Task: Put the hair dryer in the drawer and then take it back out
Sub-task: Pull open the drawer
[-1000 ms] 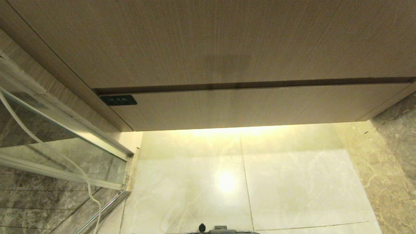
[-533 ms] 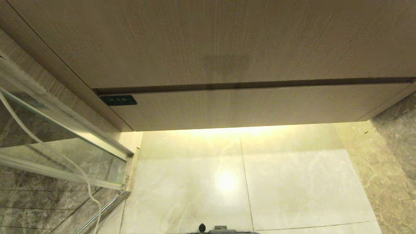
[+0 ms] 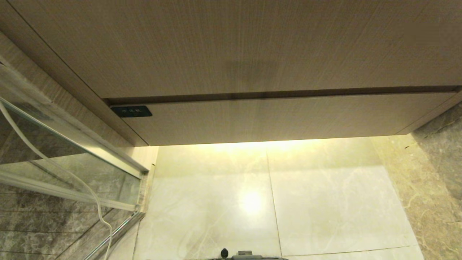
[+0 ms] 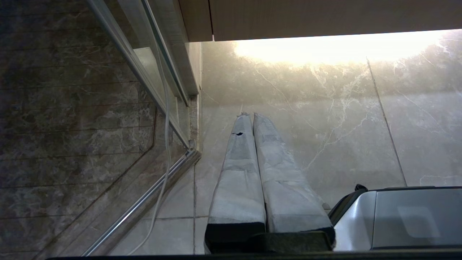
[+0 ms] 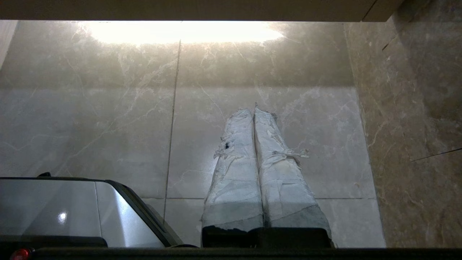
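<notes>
Drawer (image 3: 274, 119), wide, shallow, beige wood-grain, sits fully closed before you at twelve o'clock, dark label at its left end. Your left gripper (image 4: 251, 116) and right gripper (image 5: 253, 110) hang over pale marble floor tiles (image 3: 325, 202), fingers pressed together, holding nothing.

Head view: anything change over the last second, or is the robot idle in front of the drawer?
Nothing visibly changed. The drawer stays shut under the taller wood panel, and the view has not shifted. The left gripper and the right gripper hang over the floor tiles, fingers together and holding nothing. No hair dryer is in sight.
</notes>
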